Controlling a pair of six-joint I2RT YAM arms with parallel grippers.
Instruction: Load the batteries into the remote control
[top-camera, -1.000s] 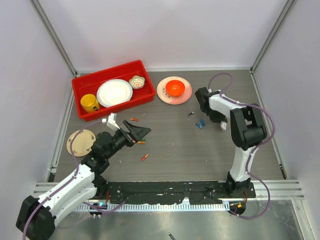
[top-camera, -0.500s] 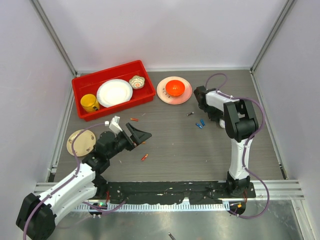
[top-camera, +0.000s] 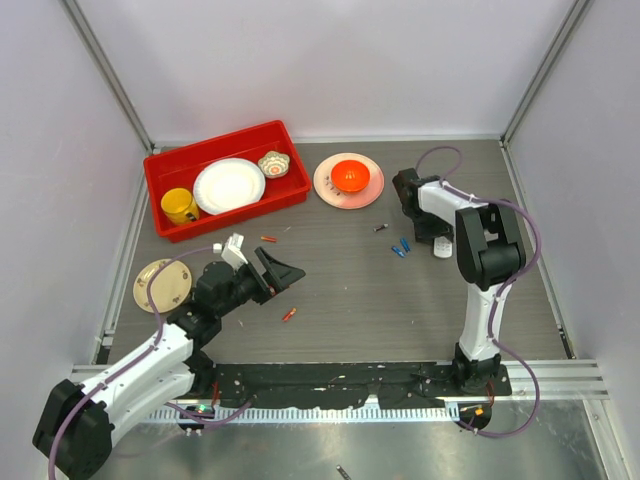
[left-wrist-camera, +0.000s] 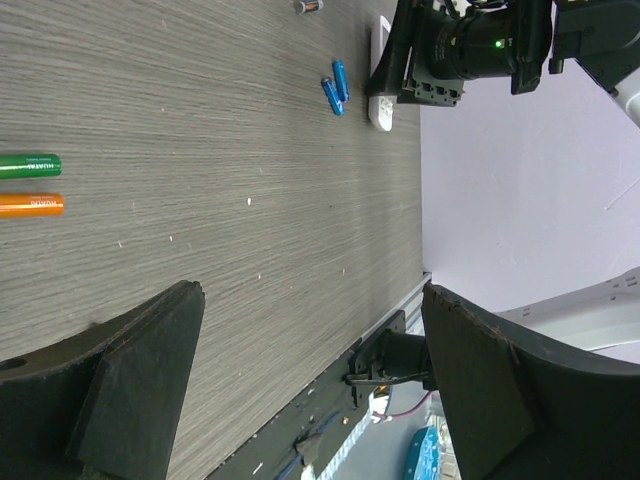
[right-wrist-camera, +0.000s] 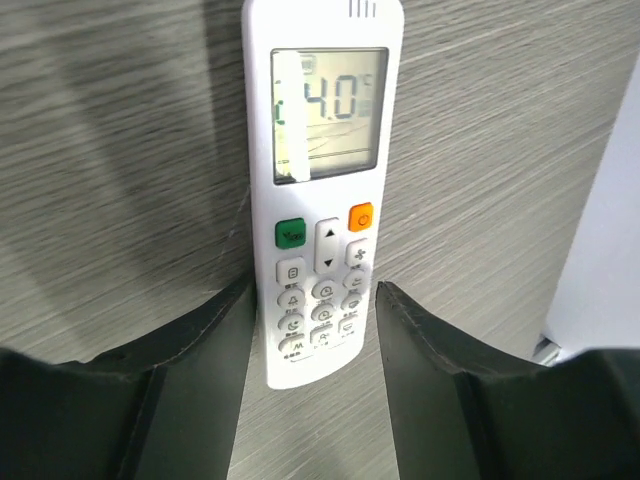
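Observation:
The white remote control (right-wrist-camera: 325, 180) lies face up, display and buttons showing, with its lower end between the fingers of my open right gripper (right-wrist-camera: 315, 290). The left finger is against its edge and the right finger stands a little off. In the top view only the remote's end (top-camera: 442, 247) shows under the right gripper (top-camera: 436, 238). Two blue batteries (top-camera: 402, 247) lie just left of it. My left gripper (top-camera: 277, 272) is open and empty above the table. A green battery (left-wrist-camera: 28, 165) and an orange battery (left-wrist-camera: 30, 205) lie ahead of it. Another orange-red battery (top-camera: 289, 314) lies nearer.
A red bin (top-camera: 160, 165) at the back left holds a yellow cup, a white plate and a small bowl. A pink plate (top-camera: 327, 190) with an orange bowl stands behind the middle. A tan disc (top-camera: 160, 283) lies at the left. An orange-red battery (top-camera: 268, 239) lies by the bin.
The right arm's elbow has swung and its gripper has shifted, so the remote's white end now shows beside it. The left gripper has lowered slightly.

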